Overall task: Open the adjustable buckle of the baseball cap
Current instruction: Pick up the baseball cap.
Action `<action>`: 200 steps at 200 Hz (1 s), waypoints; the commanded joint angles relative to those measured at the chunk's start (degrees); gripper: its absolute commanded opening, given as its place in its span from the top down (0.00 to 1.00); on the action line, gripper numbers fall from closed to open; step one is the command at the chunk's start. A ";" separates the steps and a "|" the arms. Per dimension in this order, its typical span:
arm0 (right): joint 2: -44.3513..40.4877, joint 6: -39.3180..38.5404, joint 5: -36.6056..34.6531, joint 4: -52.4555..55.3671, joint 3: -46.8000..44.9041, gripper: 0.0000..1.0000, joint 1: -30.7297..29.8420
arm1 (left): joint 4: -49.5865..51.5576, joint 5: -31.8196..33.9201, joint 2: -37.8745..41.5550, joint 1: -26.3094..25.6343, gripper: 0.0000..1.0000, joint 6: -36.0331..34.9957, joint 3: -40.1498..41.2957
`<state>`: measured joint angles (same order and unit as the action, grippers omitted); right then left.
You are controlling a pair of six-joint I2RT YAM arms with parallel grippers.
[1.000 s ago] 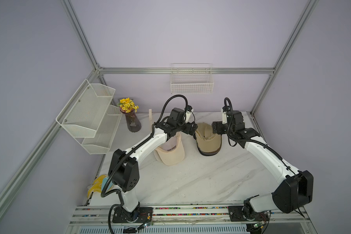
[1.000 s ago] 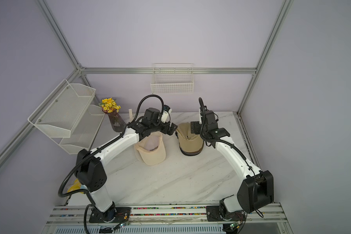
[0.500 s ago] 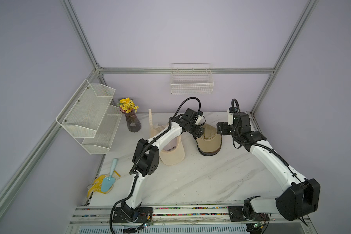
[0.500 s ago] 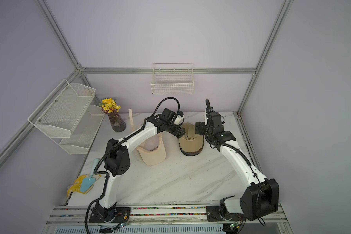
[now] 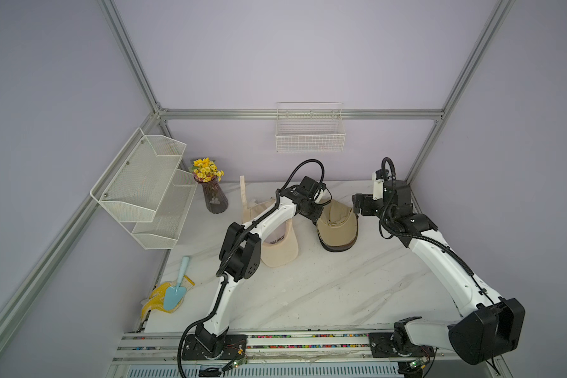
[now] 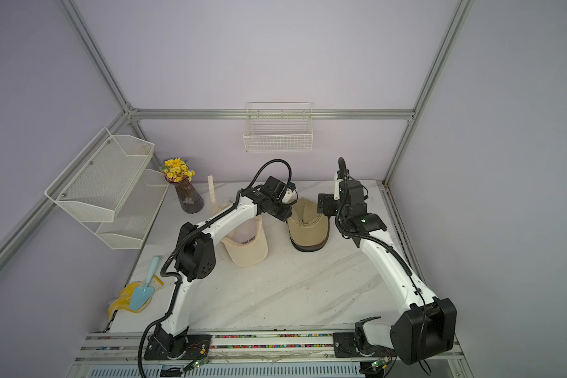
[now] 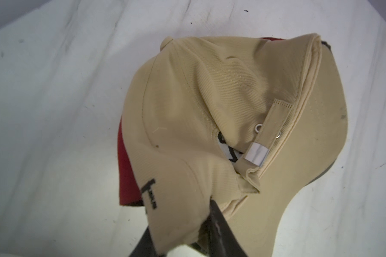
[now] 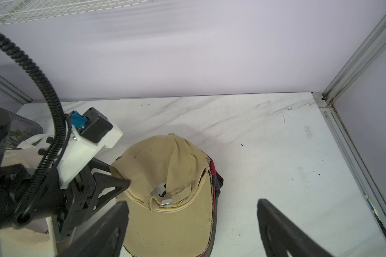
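Marble tabletop, lilac walls — left gripper tight on tan cap, right gripper agape

Blue trowel lies on yellow glove; flower vase stands by shelf.

Lilac walls, aluminium frame, white marble tabletop, wire basket, mesh shelf

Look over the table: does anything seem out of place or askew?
The tan cap is crumpled, its crown folded over where the left gripper pinches its back edge. Beneath it red fabric shows, so it seems to lie on another cap.
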<state>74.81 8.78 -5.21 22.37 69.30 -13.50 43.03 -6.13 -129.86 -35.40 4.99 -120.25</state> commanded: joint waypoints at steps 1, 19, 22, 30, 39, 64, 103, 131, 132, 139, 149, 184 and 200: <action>-1.13 1.38 1.22 -1.54 -0.30 0.08 0.31 | 0.22 1.10 0.36 -0.23 0.86 -1.11 -3.00; -1.19 1.62 1.51 -1.55 -0.32 0.08 0.31 | 0.15 1.58 0.58 -0.29 0.93 -1.30 -3.79; -1.23 1.60 1.53 -1.62 -0.38 0.08 0.38 | 0.14 1.56 0.65 -0.33 0.94 -1.37 -3.91; -1.49 1.68 1.64 -1.51 -0.47 0.08 0.32 | 0.15 1.64 0.82 -0.37 0.97 -1.39 -4.36; -1.67 1.66 1.54 -1.52 -0.49 0.08 0.38 | 0.13 1.60 0.99 -0.37 0.99 -1.39 -4.88; -2.83 1.72 0.78 -0.97 -0.65 0.08 0.32 | -0.01 1.33 2.46 -0.31 1.00 -1.00 -5.96; -5.31 0.55 0.42 -0.79 -1.36 0.08 0.31 | -0.62 -0.66 7.43 -0.44 1.00 0.31 -7.28; -6.53 0.02 0.63 -0.12 -1.02 0.08 0.31 | -0.57 -3.04 11.48 -0.55 1.00 1.93 -8.07; -6.52 0.06 0.68 -0.08 -1.06 0.08 0.31 | -0.57 -3.20 11.61 -0.55 1.00 1.94 -8.12; -6.85 0.03 0.97 -0.05 -0.95 0.08 0.28 | -0.62 -3.73 12.44 -0.55 1.00 2.25 -8.31; -7.27 0.10 1.32 -0.05 -0.91 0.08 0.29 | -0.58 -4.35 13.85 -0.53 1.00 2.80 -8.33; -8.09 -0.23 3.56 0.06 -0.74 0.08 0.06 | -0.26 -4.75 18.70 -0.55 1.00 3.58 -6.80; -8.34 -1.60 3.93 -0.37 -1.50 0.09 -0.65 | 0.37 -3.90 21.75 -0.54 1.00 3.15 -4.59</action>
<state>67.59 8.58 -2.83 22.33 68.42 -13.52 44.23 -9.28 -113.65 -35.77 7.09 -124.95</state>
